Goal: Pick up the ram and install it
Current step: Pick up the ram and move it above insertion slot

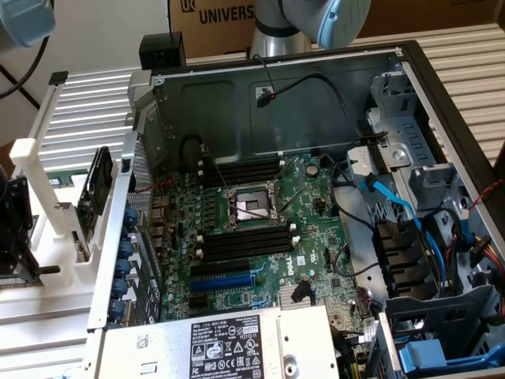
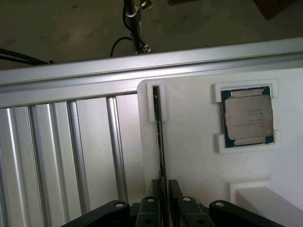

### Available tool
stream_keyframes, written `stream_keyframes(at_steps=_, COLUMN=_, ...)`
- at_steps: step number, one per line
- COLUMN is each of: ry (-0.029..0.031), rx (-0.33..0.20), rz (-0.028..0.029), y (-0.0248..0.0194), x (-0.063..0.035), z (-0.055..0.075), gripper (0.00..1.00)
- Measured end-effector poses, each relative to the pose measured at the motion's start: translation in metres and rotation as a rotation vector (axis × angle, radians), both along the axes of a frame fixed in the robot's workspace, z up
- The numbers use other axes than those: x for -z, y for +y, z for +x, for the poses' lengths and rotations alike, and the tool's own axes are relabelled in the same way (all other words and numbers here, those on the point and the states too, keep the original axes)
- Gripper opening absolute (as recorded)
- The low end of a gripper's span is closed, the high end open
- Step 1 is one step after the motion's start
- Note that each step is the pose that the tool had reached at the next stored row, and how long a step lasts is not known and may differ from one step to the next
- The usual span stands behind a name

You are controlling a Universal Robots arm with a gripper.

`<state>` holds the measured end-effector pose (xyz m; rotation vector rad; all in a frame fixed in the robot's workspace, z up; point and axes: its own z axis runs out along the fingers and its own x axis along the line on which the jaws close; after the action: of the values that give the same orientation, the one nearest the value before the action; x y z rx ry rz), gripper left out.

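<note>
Straddling the ram, the pincer sits with one finger on each side of the stick's thin upper edge. Its jaws are parted only narrowly, we see no clamp on the stick yet, and nothing is lifted. The ram stands on edge in a slot of the white holder, one end tucked into a small white bracket. The CPU lies flat in its own pocket of the same holder, well apart from the ram. The holder rests on the worktop, which is bare ribbed aluminium with parallel grooves and a plain aluminium rail across its edge. Past the rail we get a dull brownish floor and a thin black stand with a cable.

In the exterior view the open computer case takes the middle, lying on the same ribbed aluminium, which shows at 2 o'clock and 10 o'clock of it. The holder is at 9 o'clock from the case, just beside or touching its wall, we can't tell which. Inside we see the motherboard, with black memory slots at 12 and 6 o'clock of the CPU socket. The blue expansion slot lies further toward 6. A grey power supply with a label is at 6 o'clock and blue cables are at 3 o'clock. At 12 o'clock, behind the case, stands the arm, in front of a cardboard box with printed letters.
</note>
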<state>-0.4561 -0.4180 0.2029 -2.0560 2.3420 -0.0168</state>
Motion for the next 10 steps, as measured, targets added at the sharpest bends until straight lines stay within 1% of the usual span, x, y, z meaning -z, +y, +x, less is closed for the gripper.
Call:
stream_keyframes(at_steps=1, ry=0.0, rx=0.0, rz=0.0002, y=0.0, x=0.0, z=0.0, gripper=0.15)
stream_keyframes(at_steps=2, ry=0.0, rx=0.0, rz=0.0, y=0.0, x=0.0, z=0.0, gripper=0.15)
stream_keyframes(at_steps=3, ry=0.0, rx=0.0, rz=0.0001, y=0.0, x=0.0, z=0.0, gripper=0.12)
stream_keyframes(at_steps=8, ry=0.0, rx=0.0, rz=0.0001, y=0.0, x=0.0, z=0.0, gripper=0.12)
stream_keyframes(at_steps=10, ry=0.0002, rx=0.0, rz=-0.0001, y=0.0, x=-0.0025, z=0.0, gripper=0.12)
